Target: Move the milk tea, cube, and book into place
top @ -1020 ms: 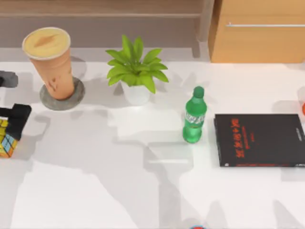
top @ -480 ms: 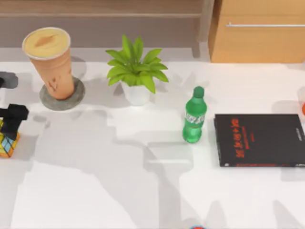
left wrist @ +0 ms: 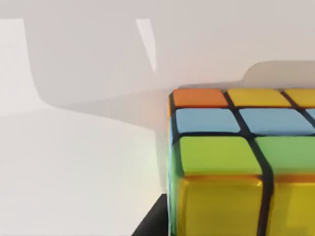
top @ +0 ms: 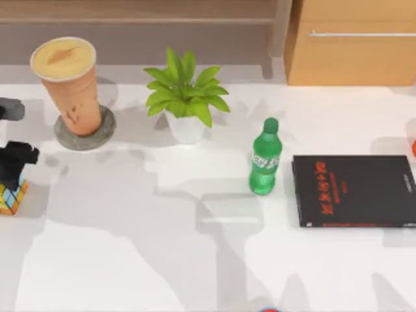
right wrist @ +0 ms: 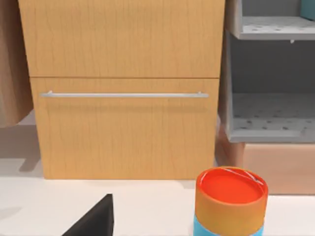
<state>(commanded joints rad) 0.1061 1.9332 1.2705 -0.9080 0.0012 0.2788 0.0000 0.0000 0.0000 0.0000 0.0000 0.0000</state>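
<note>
Roughly, by size:
Table [top: 195, 260]: flat, matte white.
Black book [top: 354, 190]: thin, red lettering, at right.
Milk tea [top: 69, 84]: tall tapered tan cup, creamy round top, upright on a grey round coaster [top: 97, 135], back left.
Left gripper [top: 14, 162]: black, at the far left, directly over the cube; finger spread cannot be told.
Cube [top: 12, 196]: glossy squares in a black frame, on the table's left edge.

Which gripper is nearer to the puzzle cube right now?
Left. The left gripper sits directly over the cube at the table's left edge. The right gripper faces the wooden drawer cabinet, at the far right side.
</note>
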